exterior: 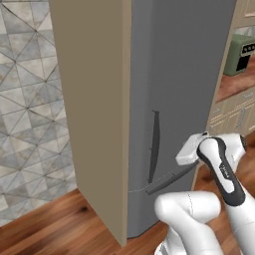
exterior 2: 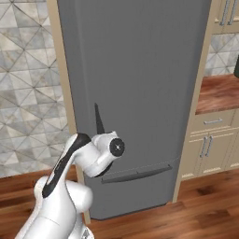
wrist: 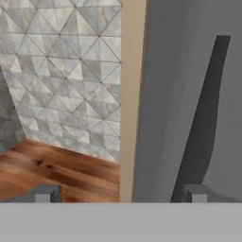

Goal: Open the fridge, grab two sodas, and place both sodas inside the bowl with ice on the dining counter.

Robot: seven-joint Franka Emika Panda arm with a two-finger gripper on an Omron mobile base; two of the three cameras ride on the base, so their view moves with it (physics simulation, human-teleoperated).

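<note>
1. The fridge (exterior 2: 140, 84) stands upright with its long axis vertical and its matte grey front facing the robot. Its doors are shut. Its top is cut off by the upper edge of both base views.
2. A beige side frame (exterior: 94, 109) runs the full height of the fridge's left side, beside a patterned tile wall (exterior: 30, 99). A thinner beige strip borders its right side.
3. The upper door's handle (exterior: 154, 147) is a dark curved bar with its long axis vertical, set near the door's lower left part. In the right base view its lower half is hidden behind the arm.
4. The lower door's handle (exterior 2: 140, 174) is a dark bar with its long axis horizontal, running along the top edge of the lower door. In the left base view its right end is covered by the arm.
5. A wood-topped wall counter (exterior 2: 215, 95) with cream cabinets lies to the right of the fridge; it is cut off at the right edge. A dark green appliance (exterior: 238, 55) on it is only partly visible.
6. The gripper (wrist: 120, 193) has its fingers spread wide and holds nothing. In the hand view one fingertip sits at the foot of the upright handle and the other is over the wood floor (wrist: 56, 170); contact cannot be confirmed. In the base views the fingers are hidden by the wrist.
</note>
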